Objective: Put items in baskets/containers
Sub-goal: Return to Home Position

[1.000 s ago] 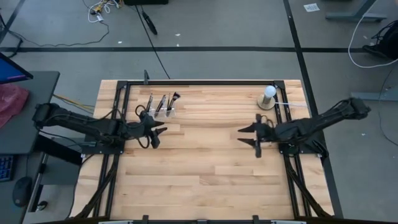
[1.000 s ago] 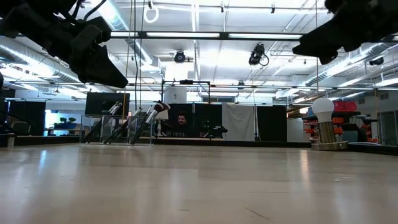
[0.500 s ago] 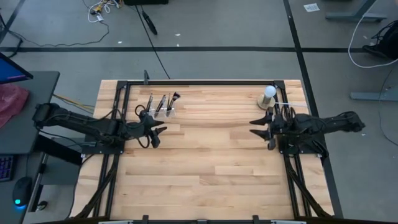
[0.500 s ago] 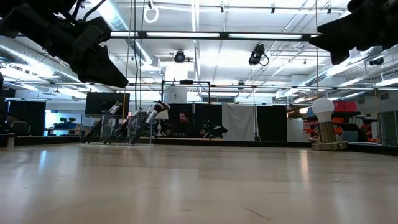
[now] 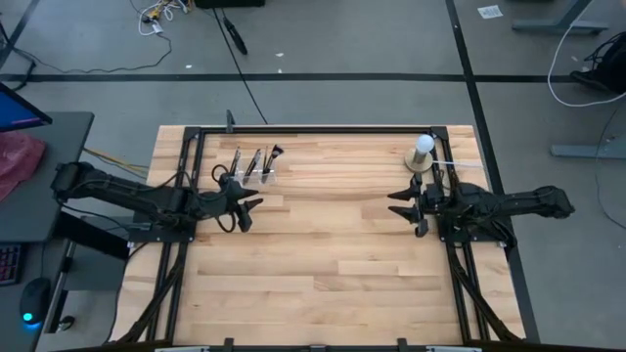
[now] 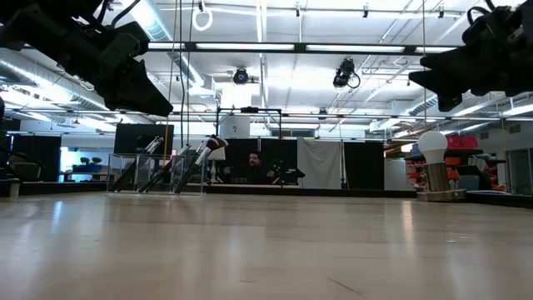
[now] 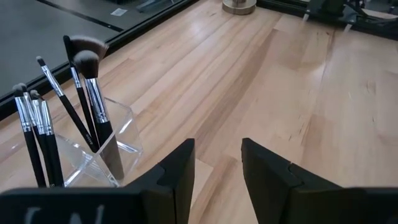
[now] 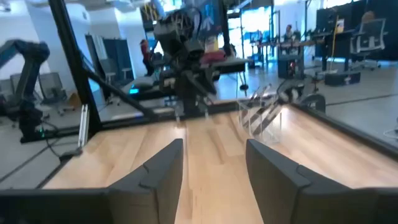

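Observation:
Several thin dark-handled makeup brushes (image 7: 81, 106) stand tilted in a clear plastic holder (image 7: 115, 146), handles down and bristle tufts up, leaning on its walls. In the high view the holder (image 5: 256, 168) sits at the table's far left; in the low view the brushes (image 6: 179, 167) show far back on the left. My left gripper (image 5: 251, 213) (image 7: 217, 146) hovers open just near of the holder, above the wood. My right gripper (image 5: 393, 205) (image 8: 214, 149) is open too, raised over the table's right side and facing the holder (image 8: 264, 115) from far off.
A white bulb-shaped lamp on a round base (image 5: 422, 153) (image 6: 434, 167) stands at the far right corner, just beyond my right gripper. A black frame rail (image 5: 313, 129) runs along the table's far edge. Bare wood (image 5: 323, 254) spreads between the arms.
My right gripper has drawn back toward the table's right edge and a little toward the far edge, the arm folding in on itself. It stays raised. The holder and brushes stand as before.

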